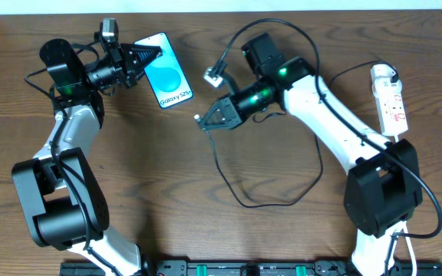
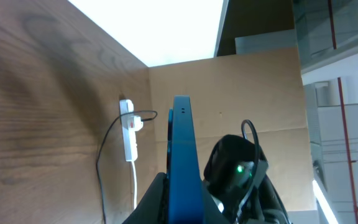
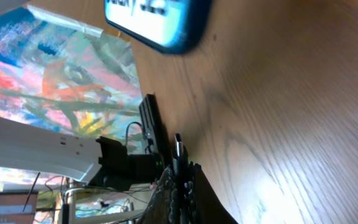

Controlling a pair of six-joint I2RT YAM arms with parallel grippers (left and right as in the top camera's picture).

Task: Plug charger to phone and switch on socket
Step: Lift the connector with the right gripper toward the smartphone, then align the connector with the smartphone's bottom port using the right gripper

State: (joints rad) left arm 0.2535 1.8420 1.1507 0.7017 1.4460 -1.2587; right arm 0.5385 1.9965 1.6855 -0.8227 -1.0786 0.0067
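Charger [image 3: 178, 148] tip is pinched in the right jaws, well above the worktop [image 1: 167, 176], near the phone [image 1: 169, 73] but not touching it; rest of the cable loops across the wood. Phone's screen-up w/ left jaws clenched on its edge. Socket [image 1: 390, 96] sits well apart, far right, cable's other end running to it

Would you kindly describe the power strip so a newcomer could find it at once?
On the wooden table, look at the right edge, just beyond the right arm's white forearm. The power strip lies flat there, a narrow white bar with small red marks. Unlike the blue-screened phone, it is plain white and no gripper holds it.
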